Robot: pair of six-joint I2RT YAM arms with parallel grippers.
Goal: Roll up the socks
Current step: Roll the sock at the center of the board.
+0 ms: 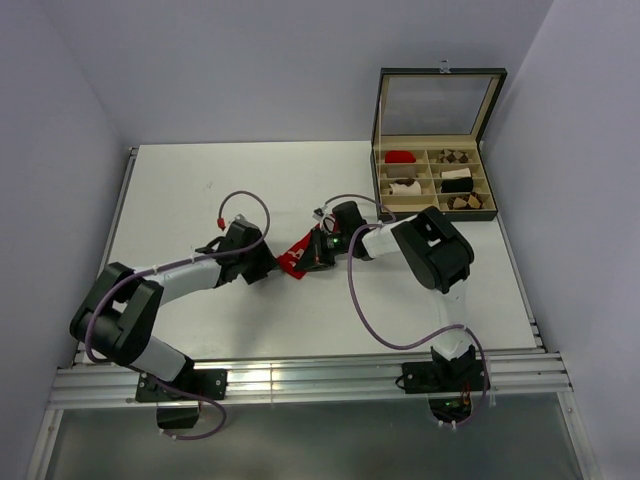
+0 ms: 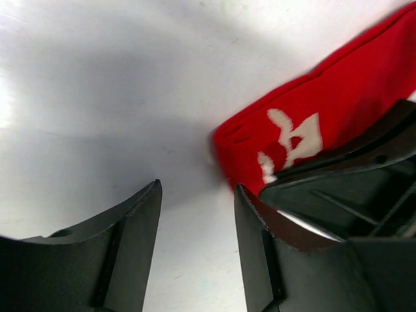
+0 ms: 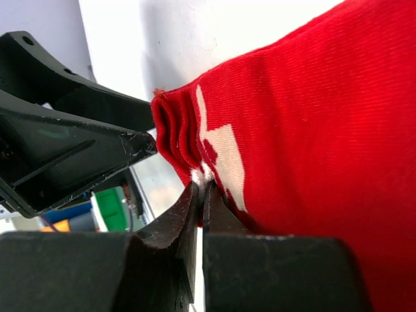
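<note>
Right end effector [image 3: 200, 187] clenched the bunched edge of a short red fabric sock [image 3: 312, 117], seemingly anchoring it | left end effector [image 2: 198, 195] hung released alongside, holding nothing.

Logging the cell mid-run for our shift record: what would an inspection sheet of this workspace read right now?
Surface: white table, one small dark mark.
Job's things: red sock lies mid-table between the grippers, with white marks near one end; no second loose sock seen.
Clutter: open box at the far right, with rolled bundles in its compartments.
Grippers: right gripper shut on the sock's bunched edge; left gripper open at the sock's end, holding nothing.
Cables: purple cables loop along both arms.
Surroundings: plain walls; metal rail at the near edge.
</note>
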